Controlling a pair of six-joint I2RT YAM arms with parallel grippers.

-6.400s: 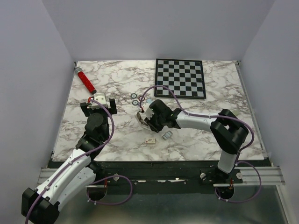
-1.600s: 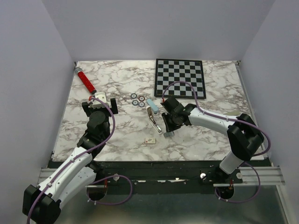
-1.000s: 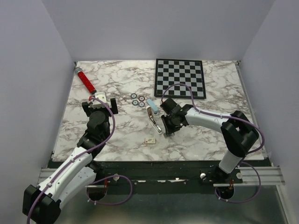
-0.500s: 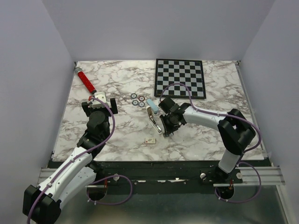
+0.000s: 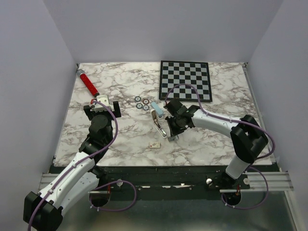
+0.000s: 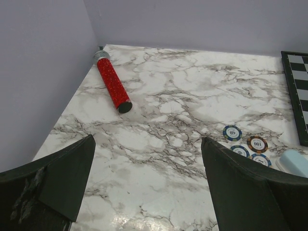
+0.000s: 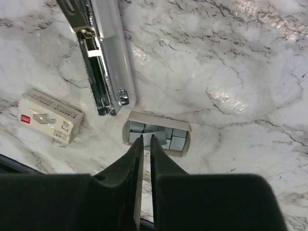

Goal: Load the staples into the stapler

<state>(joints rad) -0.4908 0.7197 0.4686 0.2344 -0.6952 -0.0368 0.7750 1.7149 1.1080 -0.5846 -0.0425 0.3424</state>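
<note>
The right claw (image 7: 146, 138), fingers almost together, dips among the staples (image 7: 177, 142) beside the opened stapler (image 7: 103, 57); whether it pinches one I cannot tell. The left claw (image 6: 149, 190) hangs spread.

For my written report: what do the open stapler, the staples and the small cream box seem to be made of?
Stapler: inner rail looks like polished metal, with bright reflections; outer shell smooth white, probably plastic. Staples: dull grey-blue blocks, likely steel, in a pale tray. Small cream box: matte, printed, probably cardboard.
</note>
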